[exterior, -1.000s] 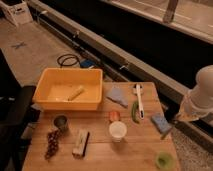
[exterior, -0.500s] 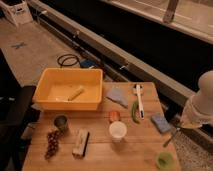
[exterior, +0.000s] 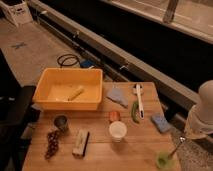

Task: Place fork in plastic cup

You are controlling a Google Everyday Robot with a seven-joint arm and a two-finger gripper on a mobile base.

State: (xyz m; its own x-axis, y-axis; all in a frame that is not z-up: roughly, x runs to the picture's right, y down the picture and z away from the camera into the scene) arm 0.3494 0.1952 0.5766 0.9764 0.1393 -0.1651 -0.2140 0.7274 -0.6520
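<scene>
Hand (exterior: 189,136): clamped on top of fork (exterior: 175,148), sitting off front-right corner of counter (exterior: 100,156). Fork: tilted, low end down at green cup (exterior: 163,160), probably inside rim, can't confirm. Well clear of white cup (exterior: 118,131). Looks like final step, insertion almost done. Next: ease down to cup floor, unclamp gently, lift straight up. Light cup near edge, so no sideways drag.
</scene>
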